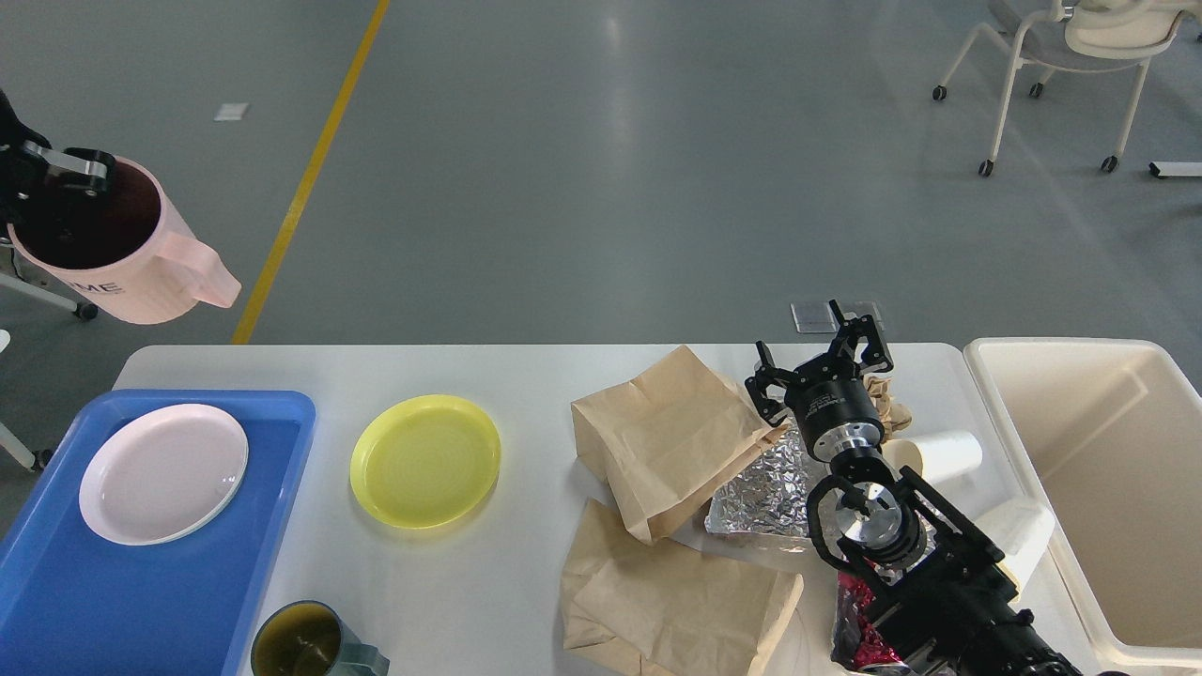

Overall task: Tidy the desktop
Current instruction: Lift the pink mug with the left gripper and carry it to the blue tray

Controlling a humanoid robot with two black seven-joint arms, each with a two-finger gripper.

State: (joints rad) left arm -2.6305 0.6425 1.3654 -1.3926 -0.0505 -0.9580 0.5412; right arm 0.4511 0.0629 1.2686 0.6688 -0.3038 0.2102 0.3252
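Observation:
The white desktop (pixel 526 563) fills the lower half of the head view. High above its far left corner, at the view's left edge, my left gripper (pixel 56 183) is shut on the rim of a pink mug (pixel 131 263), which hangs tilted in the air with its handle pointing right. Over the brown paper bag (pixel 671 432) and crumpled foil (pixel 765 498), my right gripper (pixel 817 357) stands open and holds nothing.
A blue tray (pixel 113 601) with a pale plate (pixel 162 472) lies at the left, a yellow plate (pixel 424 460) beside it. A dark green mug (pixel 305 643) is at the front edge. A second bag (pixel 676 596), two paper cups (pixel 944 453), a red wrapper (pixel 855 620) and the cream bin (pixel 1117 469) crowd the right.

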